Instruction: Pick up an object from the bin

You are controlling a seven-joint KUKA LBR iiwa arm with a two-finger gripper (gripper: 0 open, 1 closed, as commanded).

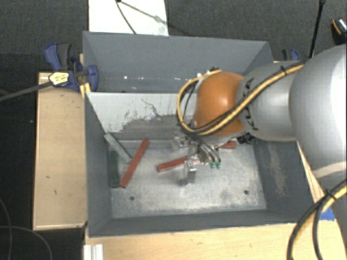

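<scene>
My gripper point(188, 173) is low over the middle of the bin floor, under the orange wrist cover. A short red-brown bar point(170, 166) lies flat with its right end reaching the gripper; whether it is touched is hidden. A longer red-brown stick point(134, 163) lies slanted further left, apart from the gripper. Small green bits point(215, 165) sit just right of the gripper.
A dark green block point(113, 169) and a grey strip point(119, 147) lie by the left wall. A red piece point(231, 144) peeks out under the arm at the right. The arm covers the bin's right back part.
</scene>
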